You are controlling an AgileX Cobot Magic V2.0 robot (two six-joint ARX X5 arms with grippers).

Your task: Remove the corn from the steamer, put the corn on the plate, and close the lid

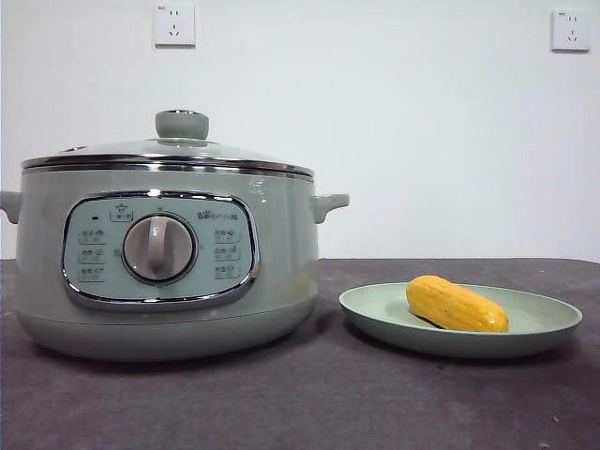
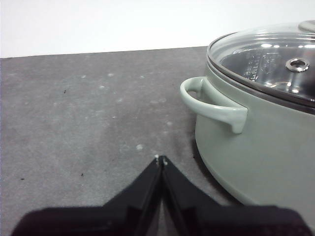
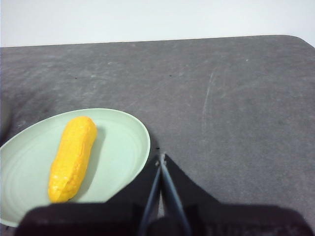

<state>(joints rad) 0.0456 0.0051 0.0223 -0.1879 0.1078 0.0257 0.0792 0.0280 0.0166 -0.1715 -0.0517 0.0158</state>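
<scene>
The left arm's black two-jawed gripper (image 2: 161,159) hangs low over the table with its jaws pressed together, tips meeting at a point (nothing between them). The right arm's black two-jawed gripper (image 3: 161,157) is posed alike, jaws closed and empty; neither arm shows in the front view.

A large round pale grey-green electric steamer (image 1: 164,272) with chrome rim stands on the dark grey table (image 1: 300,403), its domed glass lid (image 1: 169,150) seated shut. Just beside it, apparently apart, sits a shallow pale mint-green plate (image 1: 539,328). A small yellow-orange ridged corn cob (image 1: 457,305) lies in it. Two white wall sockets (image 1: 174,24) show on the wall behind.
</scene>
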